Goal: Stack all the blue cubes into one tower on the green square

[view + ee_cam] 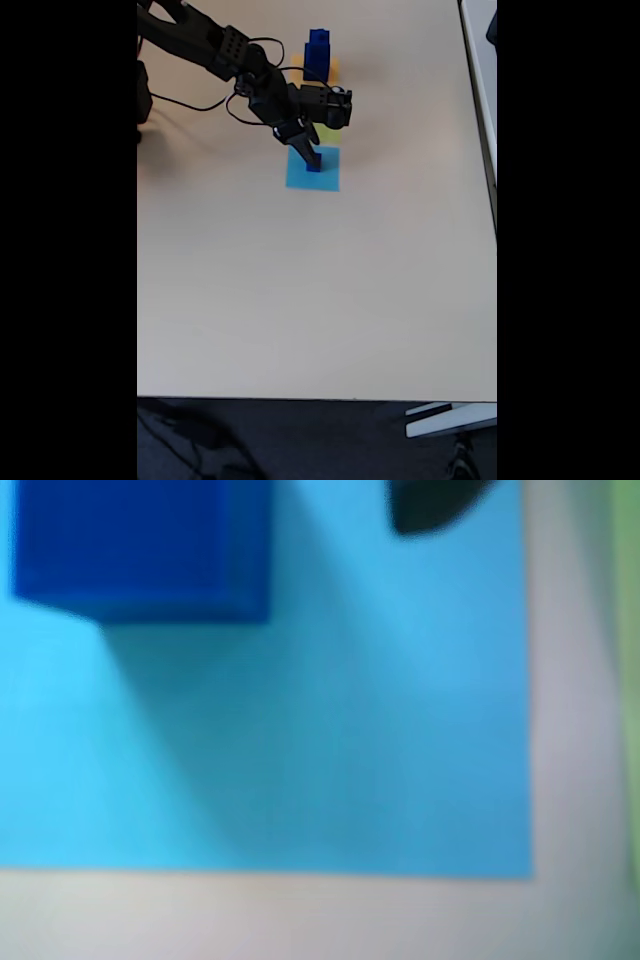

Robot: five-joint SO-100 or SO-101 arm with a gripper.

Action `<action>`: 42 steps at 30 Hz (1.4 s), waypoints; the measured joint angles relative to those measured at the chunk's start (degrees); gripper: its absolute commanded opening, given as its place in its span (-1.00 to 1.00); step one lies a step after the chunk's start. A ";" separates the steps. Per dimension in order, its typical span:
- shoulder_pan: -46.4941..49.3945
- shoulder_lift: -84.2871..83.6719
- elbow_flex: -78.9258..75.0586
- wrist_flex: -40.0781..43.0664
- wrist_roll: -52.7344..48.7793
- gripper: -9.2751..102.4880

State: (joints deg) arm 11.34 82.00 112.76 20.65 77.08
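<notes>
One blue cube (140,545) sits on the light-blue square (330,740) in the wrist view, close to that paper's far-left part, with a broad stretch of bare paper running toward its near and right edges. You have a dark fingertip (430,505) showing at the top of that view, apart from the cube — whether the jaws are spread or closed, I cannot tell, and nothing is visibly held.

In the fixed view the gripper (312,160) hangs over the light-blue square (325,180), with a small dark-blue cube (313,166) just at its tip near the paper's far edge. The green square (330,132) lies just beyond, largely hidden under the arm (250,70). Further toward the table's far edge, a stack of blue cubes (318,52) stands on the orange-yellow square (330,70) — how many cubes it holds I cannot tell.

You have most of the table (320,300) bare: the whole near half and the right side up to the right edge are open, and cables (195,100) trail by the far-left corner.
</notes>
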 measured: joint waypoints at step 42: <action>-4.13 -2.20 1.58 -0.44 4.57 -0.83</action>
State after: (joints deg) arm 7.21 79.80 114.35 20.21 81.65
